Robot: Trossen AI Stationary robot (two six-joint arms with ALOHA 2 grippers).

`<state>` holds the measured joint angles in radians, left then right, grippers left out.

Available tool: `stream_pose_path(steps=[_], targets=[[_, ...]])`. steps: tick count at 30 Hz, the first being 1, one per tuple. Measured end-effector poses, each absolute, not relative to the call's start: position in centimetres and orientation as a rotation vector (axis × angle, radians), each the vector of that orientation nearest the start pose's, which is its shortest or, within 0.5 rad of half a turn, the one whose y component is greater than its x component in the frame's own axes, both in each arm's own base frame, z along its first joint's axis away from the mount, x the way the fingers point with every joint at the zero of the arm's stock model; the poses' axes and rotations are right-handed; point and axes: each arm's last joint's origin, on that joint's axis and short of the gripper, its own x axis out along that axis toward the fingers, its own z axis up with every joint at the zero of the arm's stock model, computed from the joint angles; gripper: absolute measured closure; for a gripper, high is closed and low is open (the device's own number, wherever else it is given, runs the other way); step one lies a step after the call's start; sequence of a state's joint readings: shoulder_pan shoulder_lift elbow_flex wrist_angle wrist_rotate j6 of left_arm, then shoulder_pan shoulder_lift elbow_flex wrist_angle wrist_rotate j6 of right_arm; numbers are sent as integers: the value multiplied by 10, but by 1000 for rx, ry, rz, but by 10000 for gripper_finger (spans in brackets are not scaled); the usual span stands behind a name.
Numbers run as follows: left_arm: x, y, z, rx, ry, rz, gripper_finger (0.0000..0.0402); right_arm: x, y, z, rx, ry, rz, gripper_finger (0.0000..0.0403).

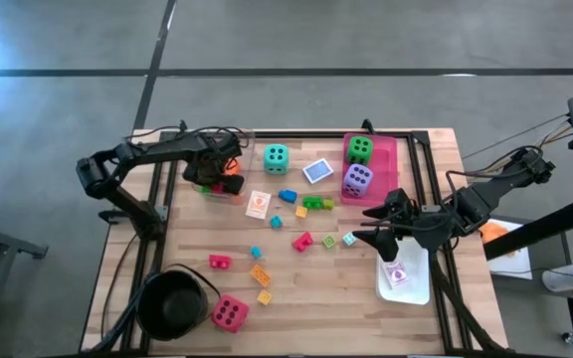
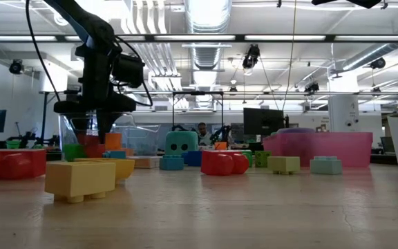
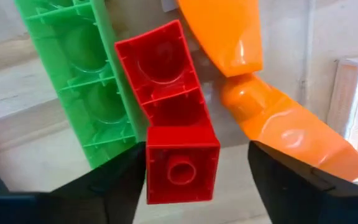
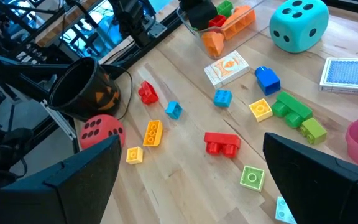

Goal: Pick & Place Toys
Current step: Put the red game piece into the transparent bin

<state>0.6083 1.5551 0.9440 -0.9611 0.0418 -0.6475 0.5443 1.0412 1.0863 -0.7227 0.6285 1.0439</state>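
At the far left of the wooden worktop [image 1: 366, 308], the left tool [image 1: 219, 171] hangs over a clear plastic tray [image 1: 217, 187] that holds a small red plastic block [image 3: 173, 146], a long green plastic block [image 3: 82, 74] and an orange plastic piece [image 3: 272, 112]; its fingers stand spread either side of the red block, so this looks like the release of a delivered toy. Many small coloured blocks, a teal soft die [image 1: 276, 156] and a pink-red soft die [image 1: 229, 313] lie loose mid-worktop. The right tool [image 1: 384, 225] waits spread wide at the right, above a white tray [image 1: 411, 283]. Next would likely be lifting clear and fetching another block.
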Motion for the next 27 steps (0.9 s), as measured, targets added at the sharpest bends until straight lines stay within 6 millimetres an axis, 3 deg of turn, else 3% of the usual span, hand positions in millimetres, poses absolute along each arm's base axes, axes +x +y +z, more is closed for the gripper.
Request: stream_pose_path(steps=[8, 19, 27], targets=[[209, 144, 185, -1007, 1334, 944, 69, 180, 89, 345, 643, 460, -349, 18], [219, 146, 219, -940, 1342, 878, 64, 180, 89, 345, 643, 460, -349, 18], [234, 110, 269, -759, 1226, 692, 64, 180, 89, 345, 638, 461, -348, 18]])
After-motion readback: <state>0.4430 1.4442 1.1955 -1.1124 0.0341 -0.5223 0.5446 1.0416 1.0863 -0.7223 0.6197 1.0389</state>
